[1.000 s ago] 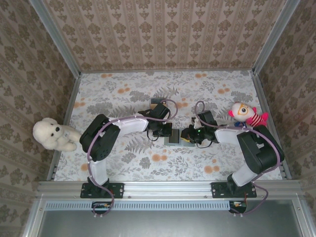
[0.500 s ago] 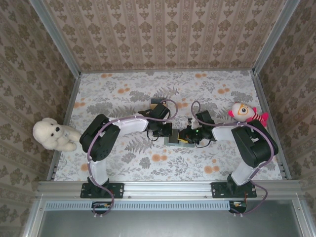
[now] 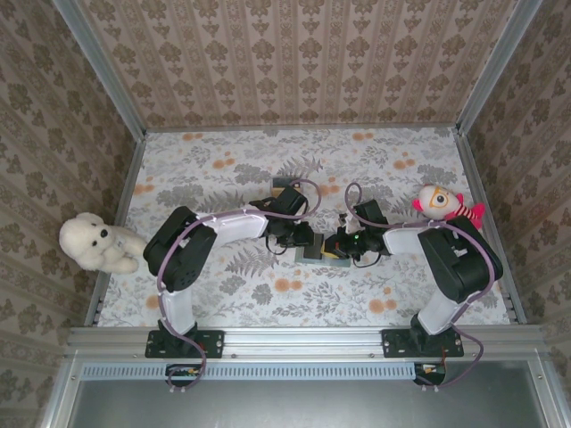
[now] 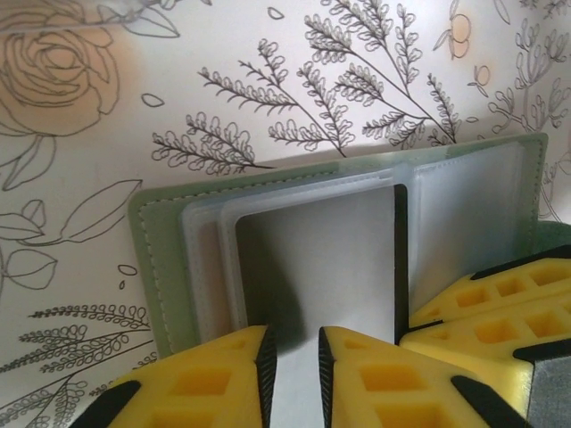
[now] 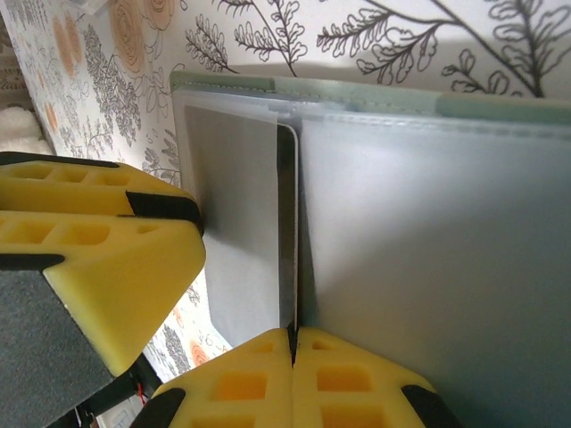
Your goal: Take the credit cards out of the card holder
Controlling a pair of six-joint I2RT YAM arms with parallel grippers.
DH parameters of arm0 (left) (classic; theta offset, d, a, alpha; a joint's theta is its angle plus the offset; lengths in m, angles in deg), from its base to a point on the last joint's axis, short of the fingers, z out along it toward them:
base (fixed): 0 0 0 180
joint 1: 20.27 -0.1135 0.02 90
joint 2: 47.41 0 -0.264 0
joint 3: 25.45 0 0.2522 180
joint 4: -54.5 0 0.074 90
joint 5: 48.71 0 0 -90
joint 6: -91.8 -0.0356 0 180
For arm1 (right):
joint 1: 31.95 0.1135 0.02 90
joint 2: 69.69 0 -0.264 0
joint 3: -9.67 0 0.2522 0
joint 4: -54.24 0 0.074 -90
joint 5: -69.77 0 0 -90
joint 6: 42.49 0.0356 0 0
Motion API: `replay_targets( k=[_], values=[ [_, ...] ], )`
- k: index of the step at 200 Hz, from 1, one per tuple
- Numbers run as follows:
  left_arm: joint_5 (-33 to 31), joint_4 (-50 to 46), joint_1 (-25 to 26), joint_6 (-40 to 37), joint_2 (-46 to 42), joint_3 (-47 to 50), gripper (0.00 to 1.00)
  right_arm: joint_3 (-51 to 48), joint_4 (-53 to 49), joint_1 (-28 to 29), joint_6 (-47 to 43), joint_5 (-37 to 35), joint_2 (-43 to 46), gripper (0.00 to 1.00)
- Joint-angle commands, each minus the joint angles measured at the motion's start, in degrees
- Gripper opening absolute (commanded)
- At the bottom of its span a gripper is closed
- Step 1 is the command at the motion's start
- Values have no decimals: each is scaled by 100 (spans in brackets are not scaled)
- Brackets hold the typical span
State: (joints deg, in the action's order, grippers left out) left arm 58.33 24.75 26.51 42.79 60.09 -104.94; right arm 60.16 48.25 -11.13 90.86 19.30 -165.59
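The card holder (image 3: 314,254) lies open mid-table, a grey-green bifold (image 4: 161,267) with clear sleeves (image 5: 500,107). A grey credit card (image 4: 321,267) sticks out of a sleeve, and its thin dark edge (image 5: 287,223) runs into my right gripper (image 5: 293,334), which is shut on it. My left gripper (image 4: 297,343) hovers over the same card with a narrow gap between its jaws and nothing pinched. Both grippers meet over the holder, the left gripper (image 3: 303,239) just left of the right gripper (image 3: 328,245). The right fingers (image 4: 482,299) show beside the card.
A white teddy bear (image 3: 94,242) sits at the table's left edge. A red-and-white doll (image 3: 443,205) lies at the right, close behind my right arm. Patterned walls close in the table on three sides.
My right gripper closed on the card's edge. My left gripper's jaws have parted slightly. The holder has stayed in place.
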Motion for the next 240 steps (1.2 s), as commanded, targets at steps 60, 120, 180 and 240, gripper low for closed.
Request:
replay_targets(
  k=[60,120,180,240],
  values=[
    [98,-248,-105,-75,-133,190,24,-96,-611,-132,-415,-10,350,0],
    [304,-121,-117,-219,-214,85,10,-34,-739,-142,-497,-112,204,0],
    [404,24,-92,-236,-142,25,1,16,-734,-146,-511,-131,167,0],
    [195,-429,-114,-269,122,69,0,36,-785,-178,-589,-114,163,0]
  ],
)
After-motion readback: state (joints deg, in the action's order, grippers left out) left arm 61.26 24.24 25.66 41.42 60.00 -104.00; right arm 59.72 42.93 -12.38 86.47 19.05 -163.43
